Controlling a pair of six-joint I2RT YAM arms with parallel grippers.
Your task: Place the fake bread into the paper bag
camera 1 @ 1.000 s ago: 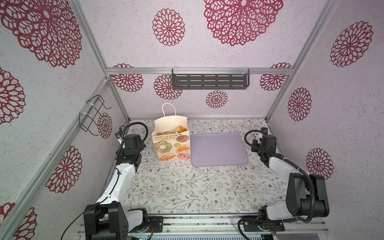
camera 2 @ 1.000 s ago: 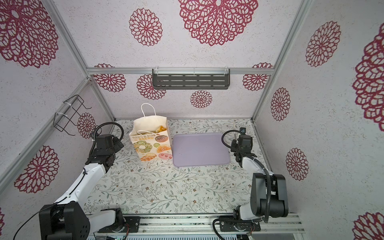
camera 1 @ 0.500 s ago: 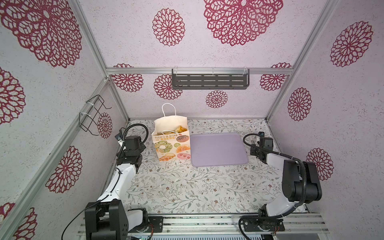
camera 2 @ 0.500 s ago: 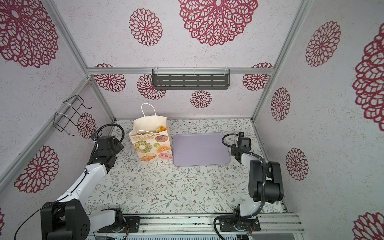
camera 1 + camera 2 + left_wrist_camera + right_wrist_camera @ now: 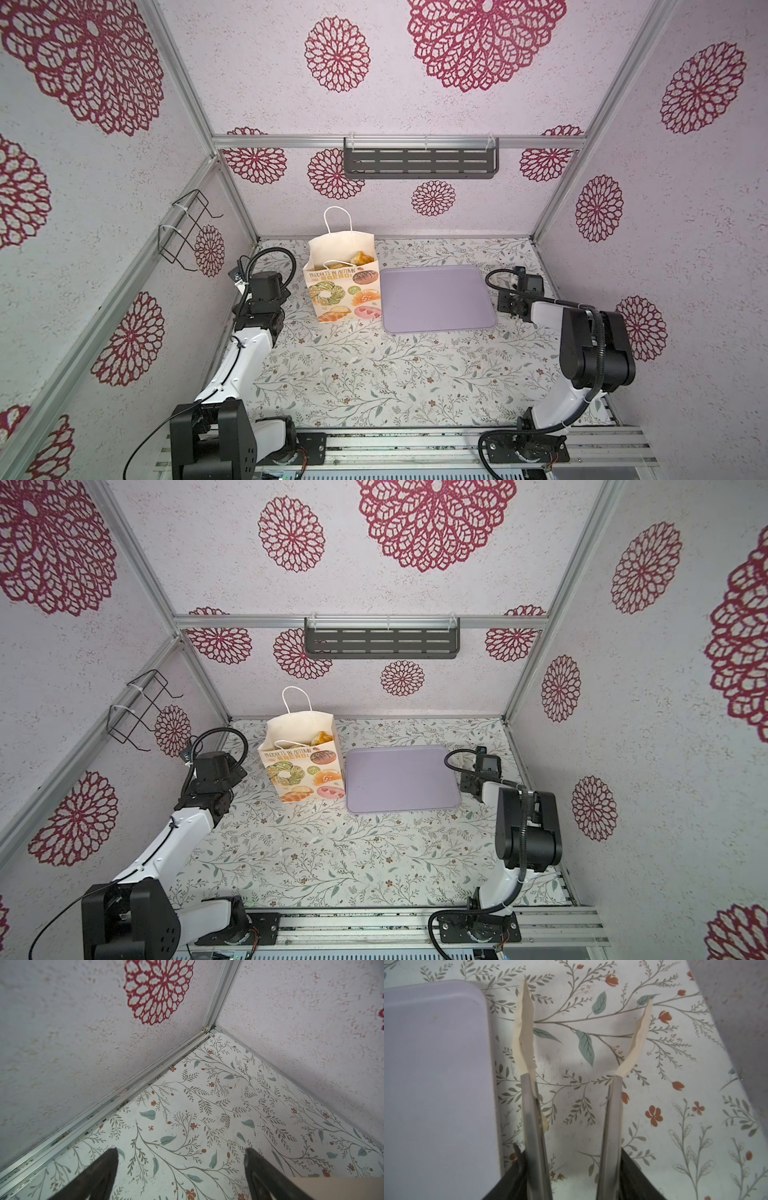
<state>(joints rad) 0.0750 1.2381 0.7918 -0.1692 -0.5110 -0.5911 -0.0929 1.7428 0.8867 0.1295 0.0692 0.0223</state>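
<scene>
Lilac tray (image 5: 436,299) beside the right gripper (image 5: 587,991) lies bare; that gripper has spread wider, empty, lowering. Left gripper (image 5: 180,1149) gapes too; fake bread (image 5: 360,258) sits in the paper bag (image 5: 345,299), so likely finished

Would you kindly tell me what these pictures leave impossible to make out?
- How much fake bread is bagged: in both top views the front of the paper bag hides all but a few pieces at its mouth.
- The left claw: its own wrist covers it in the top views; its wrist view crops the fingers.
- The right claw: likewise covered in the top views.
- The lilac tray: cropped by the right wrist view's edge.
</scene>
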